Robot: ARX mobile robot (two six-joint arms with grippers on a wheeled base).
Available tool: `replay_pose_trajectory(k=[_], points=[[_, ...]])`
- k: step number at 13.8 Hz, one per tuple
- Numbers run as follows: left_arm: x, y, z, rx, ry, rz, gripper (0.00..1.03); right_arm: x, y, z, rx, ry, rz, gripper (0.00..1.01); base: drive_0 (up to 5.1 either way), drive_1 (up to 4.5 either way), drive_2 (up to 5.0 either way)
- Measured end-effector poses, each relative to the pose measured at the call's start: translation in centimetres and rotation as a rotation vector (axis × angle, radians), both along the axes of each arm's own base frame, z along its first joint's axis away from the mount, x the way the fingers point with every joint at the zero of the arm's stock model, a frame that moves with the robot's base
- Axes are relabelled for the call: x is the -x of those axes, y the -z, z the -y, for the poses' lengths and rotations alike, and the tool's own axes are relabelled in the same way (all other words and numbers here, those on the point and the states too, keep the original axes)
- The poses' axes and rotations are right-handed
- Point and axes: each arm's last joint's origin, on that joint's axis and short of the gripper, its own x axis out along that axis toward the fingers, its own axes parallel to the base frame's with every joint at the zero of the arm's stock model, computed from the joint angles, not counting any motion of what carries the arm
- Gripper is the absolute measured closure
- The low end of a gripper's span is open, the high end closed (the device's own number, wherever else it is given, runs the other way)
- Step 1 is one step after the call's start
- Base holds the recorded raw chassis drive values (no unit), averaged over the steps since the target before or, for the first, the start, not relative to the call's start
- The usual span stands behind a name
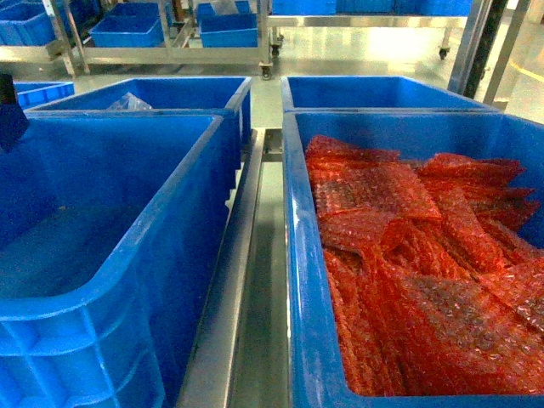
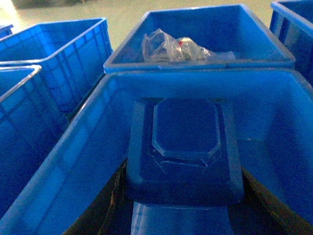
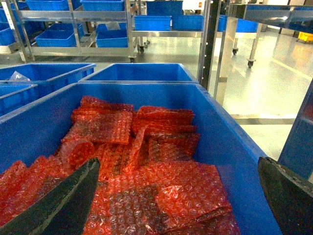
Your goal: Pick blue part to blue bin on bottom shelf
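The blue part (image 2: 185, 147), a dark blue square piece with an octagonal raised centre, is held between the black fingers (image 2: 115, 196) of my left gripper (image 2: 186, 198), which is shut on it. It hangs over the inside of a large empty blue bin (image 2: 73, 161). In the head view that bin (image 1: 127, 221) fills the left side, and only a dark blue corner of the part (image 1: 10, 123) shows at the left edge. My right gripper (image 3: 176, 196) is open, with its fingers (image 3: 63, 200) spread wide over a bin of red bubble wrap (image 3: 146, 161).
Behind the empty bin stands another blue bin holding a clear plastic bag (image 2: 176, 46). A metal rail (image 1: 246, 280) separates the left bins from the red bubble wrap bin (image 1: 297, 255). Metal racks with blue bins (image 1: 127, 30) line the back; a post (image 3: 210, 44) stands right.
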Motion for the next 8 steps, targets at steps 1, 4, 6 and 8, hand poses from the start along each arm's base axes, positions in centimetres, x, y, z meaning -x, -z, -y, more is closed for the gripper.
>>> replay_pose_trajectory(k=[1,4,6,8], points=[[-0.10,-0.55,0.01,0.003,0.000,0.025,0.59,0.00,0.00,0.00,0.000,0.000,0.000,0.03,0.0,0.00,0.0],[-0.14,-1.03,-0.03,0.006,0.008,0.058,0.44,0.00,0.00,0.00,0.000,0.000,0.000,0.03,0.0,0.00,0.0],[0.10,-1.03,-0.31,0.008,0.008,0.054,0.18,0.00,0.00,0.00,0.000,0.000,0.000,0.03,0.0,0.00,0.0],[0.26,-1.08,-0.63,0.010,0.002,0.052,0.06,0.00,0.00,0.00,0.000,0.000,0.000,0.03,0.0,0.00,0.0]])
